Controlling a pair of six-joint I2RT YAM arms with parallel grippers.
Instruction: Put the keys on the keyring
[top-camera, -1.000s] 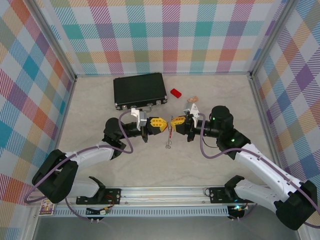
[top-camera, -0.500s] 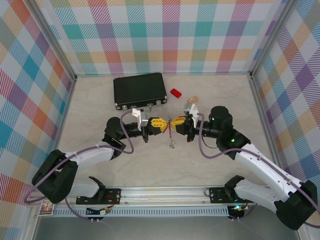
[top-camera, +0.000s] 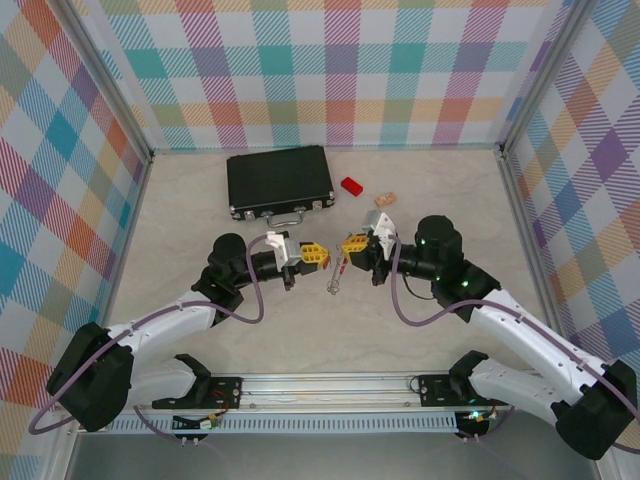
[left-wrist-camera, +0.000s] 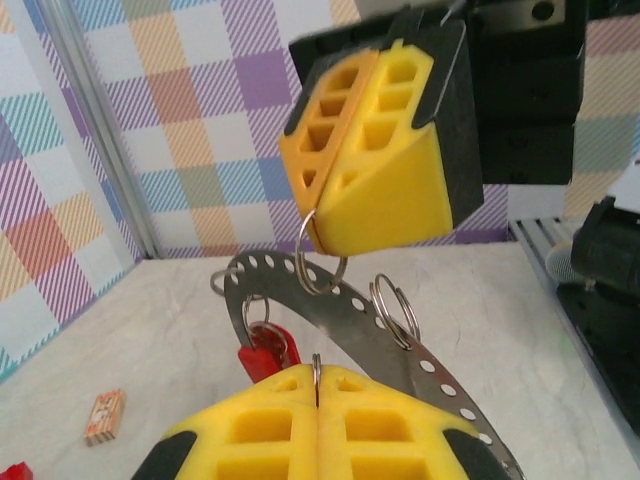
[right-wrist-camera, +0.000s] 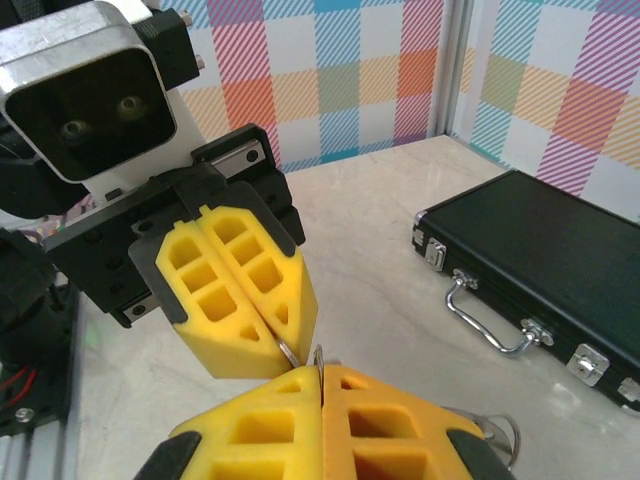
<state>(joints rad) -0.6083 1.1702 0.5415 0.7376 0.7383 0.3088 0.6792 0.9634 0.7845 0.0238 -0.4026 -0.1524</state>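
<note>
Now, a shift since a second ago. My left gripper has moved down and its elbow has swung out, so the gap to my right gripper is wider than it was, when the yellow tips nearly met. The keyring hangs in that gap, above the table and in front of the black case, and it has swung only slightly. My reading: my right gripper holds up the hoop and my left holds a separate key's loop, ready for threading. That is a judgement, not something I can see.

Left fingers: pressed fully together, pads meeting on a thin wire loop that stands up out of the seam. Nothing else is in them.

Between the grippers: the silver perforated band curves from low right up to the left. One red-headed key dangles beneath it from a small loop, so it looks already on.

Right fingers: also pinched tight, nipping another small loop at their lower tip.

A second red-headed key hangs at my left gripper's tip. The red block lies untouched just right of the case.
</note>
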